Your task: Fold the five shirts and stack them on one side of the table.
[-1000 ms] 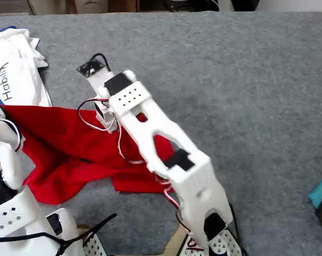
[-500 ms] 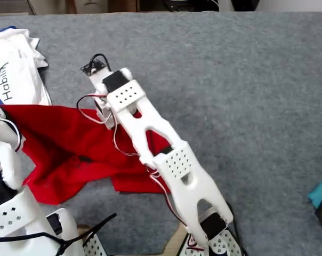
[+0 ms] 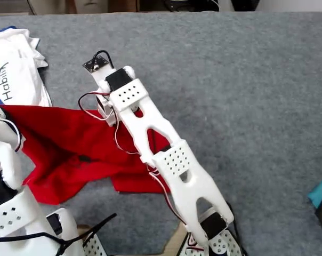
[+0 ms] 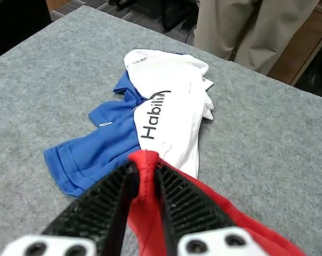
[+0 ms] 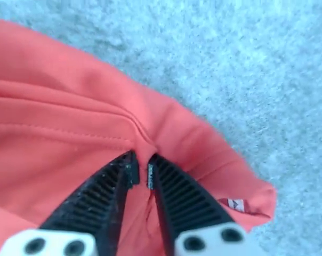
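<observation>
On the table [image 4: 54,80], right end effector pinches the red shirt [image 4: 214,210].

The high view looks steeply down over the grey table [image 3: 246,80] from above its near edge. The left wrist view sits just behind the left gripper [image 4: 145,166], facing low across the table toward the white shirt [image 4: 171,101] by the left edge, which the high view also takes in. The right wrist view looks almost straight down, very close, past the right gripper [image 5: 141,165]. All three share the red shirt [image 3: 59,154]
</observation>
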You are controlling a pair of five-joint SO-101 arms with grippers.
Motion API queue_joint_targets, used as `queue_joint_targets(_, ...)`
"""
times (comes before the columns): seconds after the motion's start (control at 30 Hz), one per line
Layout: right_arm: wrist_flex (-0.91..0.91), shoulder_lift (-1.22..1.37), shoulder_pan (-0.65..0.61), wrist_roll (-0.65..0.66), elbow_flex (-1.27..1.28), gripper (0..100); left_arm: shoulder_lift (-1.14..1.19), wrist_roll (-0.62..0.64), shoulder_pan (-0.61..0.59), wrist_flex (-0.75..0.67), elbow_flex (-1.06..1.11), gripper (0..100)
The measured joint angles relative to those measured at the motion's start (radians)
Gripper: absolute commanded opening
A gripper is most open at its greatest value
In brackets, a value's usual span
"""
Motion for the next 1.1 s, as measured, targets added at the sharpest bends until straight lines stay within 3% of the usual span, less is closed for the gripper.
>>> queue_joint_targets(0.47,0.005,-0.385,0.02,0.002,-0.003,0.5,0.0,0.0,0.0,0.0,0.0,2)
queue_joint_targets(0.73,0.005,-0.71,0.146,0.014,-0.005,0.5,0.0,0.0,0.003,-0.035,-0.023,2)
queue_joint_targets(1.1,0.006,-0.898,0.255,0.115,-0.074,0.5,-0.002,0.005,0.025,-0.043,-0.176,2)
